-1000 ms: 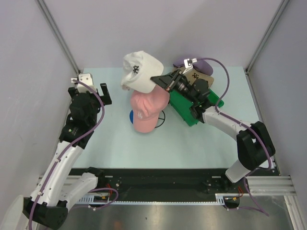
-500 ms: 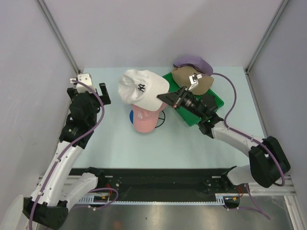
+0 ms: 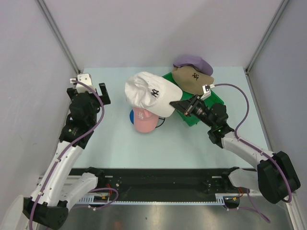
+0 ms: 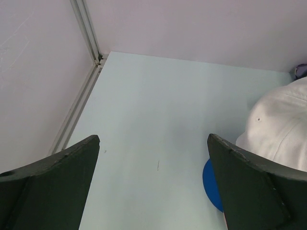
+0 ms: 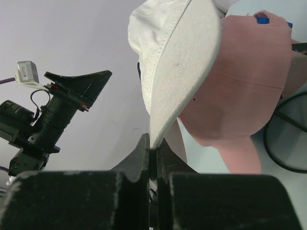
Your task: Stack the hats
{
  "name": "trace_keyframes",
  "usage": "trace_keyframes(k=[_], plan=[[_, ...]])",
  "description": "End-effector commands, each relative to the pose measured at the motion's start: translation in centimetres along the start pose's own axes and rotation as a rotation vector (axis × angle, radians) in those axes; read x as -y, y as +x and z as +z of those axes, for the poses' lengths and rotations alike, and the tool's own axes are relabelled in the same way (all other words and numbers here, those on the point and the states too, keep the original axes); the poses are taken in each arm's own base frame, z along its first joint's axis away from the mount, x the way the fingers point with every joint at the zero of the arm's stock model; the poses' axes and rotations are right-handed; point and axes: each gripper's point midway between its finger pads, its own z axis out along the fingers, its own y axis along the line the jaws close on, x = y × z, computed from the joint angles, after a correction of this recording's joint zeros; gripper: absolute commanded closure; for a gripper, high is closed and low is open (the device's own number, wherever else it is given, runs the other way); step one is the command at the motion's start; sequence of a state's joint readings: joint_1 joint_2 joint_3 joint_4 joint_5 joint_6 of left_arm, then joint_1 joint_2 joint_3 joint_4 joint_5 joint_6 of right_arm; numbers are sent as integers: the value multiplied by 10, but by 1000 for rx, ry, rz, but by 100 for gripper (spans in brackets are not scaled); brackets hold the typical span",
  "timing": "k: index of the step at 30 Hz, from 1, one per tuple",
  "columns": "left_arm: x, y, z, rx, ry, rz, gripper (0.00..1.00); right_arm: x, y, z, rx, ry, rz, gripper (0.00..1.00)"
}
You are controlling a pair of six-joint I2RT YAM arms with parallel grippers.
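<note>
right gripper (image 3: pixel 176 104): fingers pinched shut on the edge of the white cap's (image 3: pixel 149 94) brim. the wrist view shows the brim clamped between them. holding it by the thin, stiff brim leaves the soft crown free to settle over the pile.
white cap: held up and tilted, its crown overlapping the far side of the pink cap (image 3: pixel 144 120). i cannot tell whether the two touch.
pink cap: sits on top of the blue cap (image 3: pixel 131 116), of which only a sliver of brim shows at the left. a loop of the black wire stand (image 3: pixel 162 121) peeks out on the right, probably propping the pile so the crowns keep their shape.
tan cap (image 3: pixel 192 79): far right, resting on the green tray (image 3: pixel 188 116).
lavender cap (image 3: pixel 193 62): just beyond the tan one, at the far edge.
left gripper (image 3: pixel 90 92): fingers spread wide, holding nothing, well to the left of the pile, likely kept out of the way.
step in hand: by my reading, the third cap is being laid, with two left.
next move: crown should line up over crown and brim over brim before release, or the cap could slide off.
</note>
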State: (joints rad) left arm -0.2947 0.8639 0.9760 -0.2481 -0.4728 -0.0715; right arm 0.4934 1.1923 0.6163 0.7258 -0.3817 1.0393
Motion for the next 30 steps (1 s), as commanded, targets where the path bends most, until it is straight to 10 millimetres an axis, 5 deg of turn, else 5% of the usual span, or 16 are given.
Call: trace_keyframes(k=[1,6,11,20,30], plan=[[0,-8,1,33,1,-25,0,-13,-15,-5,55,-41,-32,100],[21,-9,0,49,126,-17,0,0,-11,-1,49,-21,12,100],[45,1,7,3,234,-7,0,32,3,-13,80,35,118,100],[83,-8,20,-51,340,-20,0,79,18,-22,102,123,162,100],[161,-29,44,-85,453,63,0,136,22,-37,187,236,245,100]])
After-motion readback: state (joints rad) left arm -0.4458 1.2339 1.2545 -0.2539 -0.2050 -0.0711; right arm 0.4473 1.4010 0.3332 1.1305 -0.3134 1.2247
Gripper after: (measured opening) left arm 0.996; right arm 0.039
